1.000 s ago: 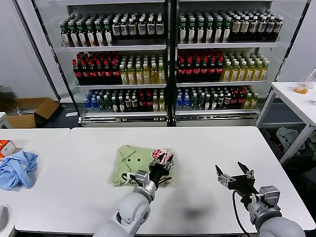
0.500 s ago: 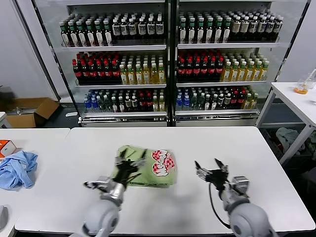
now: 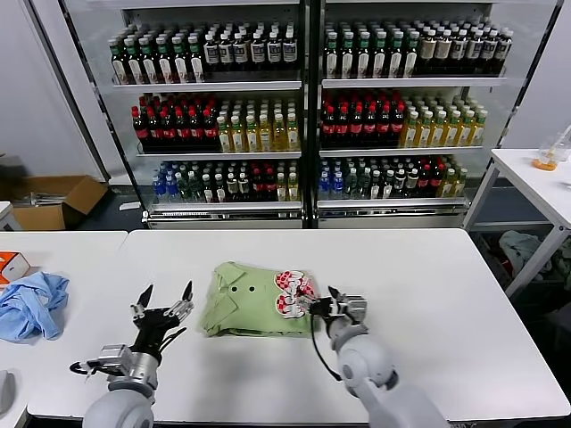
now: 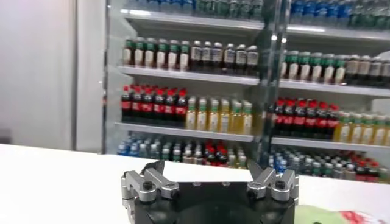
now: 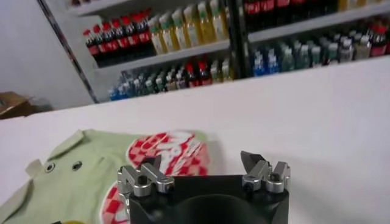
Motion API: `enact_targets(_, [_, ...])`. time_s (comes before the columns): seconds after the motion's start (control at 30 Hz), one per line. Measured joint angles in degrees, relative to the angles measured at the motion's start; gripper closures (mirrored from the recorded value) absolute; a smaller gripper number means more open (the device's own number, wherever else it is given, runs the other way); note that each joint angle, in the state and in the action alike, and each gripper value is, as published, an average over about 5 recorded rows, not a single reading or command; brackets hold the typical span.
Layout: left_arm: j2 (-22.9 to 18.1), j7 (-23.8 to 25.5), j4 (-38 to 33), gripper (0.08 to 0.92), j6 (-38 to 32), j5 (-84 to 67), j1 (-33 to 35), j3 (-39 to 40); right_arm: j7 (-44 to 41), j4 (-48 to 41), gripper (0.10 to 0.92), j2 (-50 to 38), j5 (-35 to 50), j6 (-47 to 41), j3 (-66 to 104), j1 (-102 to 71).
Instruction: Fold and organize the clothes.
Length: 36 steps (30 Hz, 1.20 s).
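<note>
The light green shirt [image 3: 250,308] lies folded in a compact bundle on the white table [image 3: 419,276], collar and two dark buttons up, its pink-and-white patch [image 3: 291,292] at its right end. My right gripper [image 3: 321,306] is open at the bundle's right edge, beside the patch. In the right wrist view the shirt [image 5: 73,182] and patch [image 5: 170,152] lie just ahead of the open right gripper [image 5: 204,169]. My left gripper [image 3: 163,303] is open and empty, raised left of the shirt and apart from it. The left wrist view shows it [image 4: 210,176] open, facing the coolers.
A light blue cloth [image 3: 31,303] and an orange box [image 3: 11,266] lie on the left table. Glass-door drink coolers [image 3: 303,107] stand behind. A cardboard box [image 3: 55,201] sits on the floor at left. A side table [image 3: 535,178] stands far right.
My left gripper has let go of the shirt and drawn back to the left. My right gripper has swung in from the right to the shirt's right edge. The bundle now lies flatter.
</note>
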Motion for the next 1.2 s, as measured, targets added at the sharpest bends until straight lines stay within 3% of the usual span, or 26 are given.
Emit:
enact_targets(0.2, [0.73,-0.12,-0.35,0.177,-0.21,0.00,1.79,-2.04,1.84,-4.63,0.264,3.90,0.22,0.61,-1.83,1.95])
enact_targets(0.87, [0.88,-0.15,-1.56,0.177,-0.23,-0.10,4.53,-4.13,0.49,-10.38,0.839,5.30,-2.73,2.13,-3.04,5.06])
enact_targets(0.97, [0.82,-0.07,-1.71,0.177,-0.07,-0.09,4.50,-4.03,-0.97,-10.99,0.885,3.97,-4.54,2.47,-2.47,5.62])
enact_targets(1.2, [0.67,0.11,-2.00,0.177,0.48,0.39,4.03,-3.39,-5.80,-11.83,0.888,-1.13,-10.45,2.76,0.01,6.81])
